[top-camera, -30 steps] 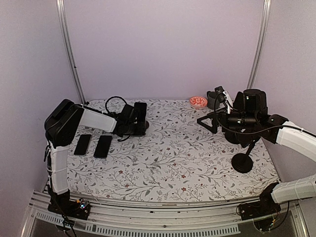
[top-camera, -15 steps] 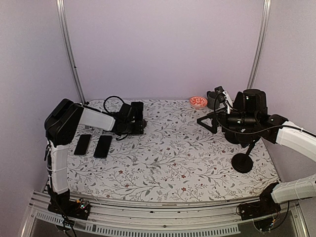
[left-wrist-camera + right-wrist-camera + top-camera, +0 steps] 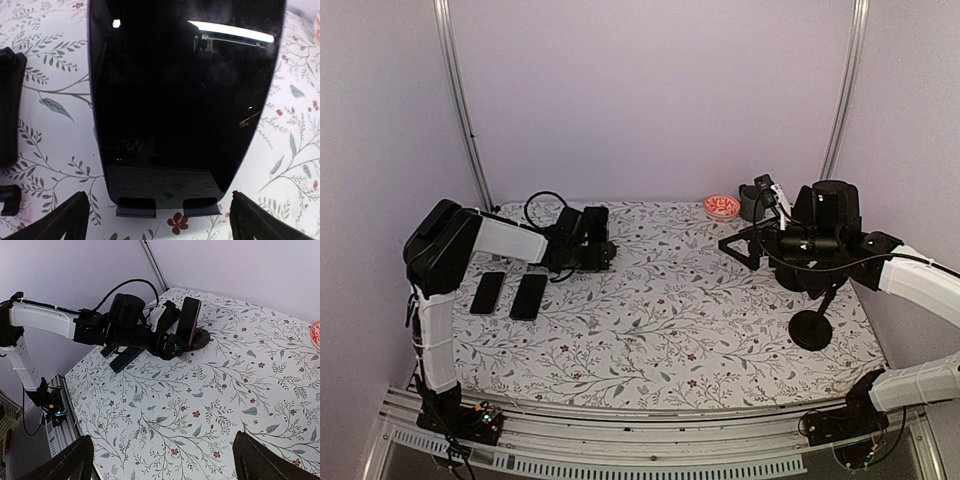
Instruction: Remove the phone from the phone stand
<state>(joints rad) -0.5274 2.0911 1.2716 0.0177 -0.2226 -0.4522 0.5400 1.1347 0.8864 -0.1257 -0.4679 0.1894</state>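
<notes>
A black phone [image 3: 185, 100] stands upright on the phone stand [image 3: 136, 206], its lower edge resting on the stand's two small lips. My left gripper [image 3: 159, 216] is open, one finger on each side of the phone's bottom edge and clear of it. From above, the left gripper [image 3: 582, 250] sits just left of the phone [image 3: 600, 224]. In the right wrist view the phone [image 3: 189, 320] leans on the stand's round base [image 3: 202, 338]. My right gripper [image 3: 740, 246] hovers open and empty over the right half of the table.
Two more dark phones [image 3: 488, 292] [image 3: 529, 296] lie flat at the left of the floral tablecloth. A second black stand with a round base [image 3: 811, 328] is at the right. A pink bowl [image 3: 722, 206] sits at the back edge.
My left gripper's jaws have spread wide and the arm has drawn slightly back and left. The phone stays on the stand. The right arm has not moved.
</notes>
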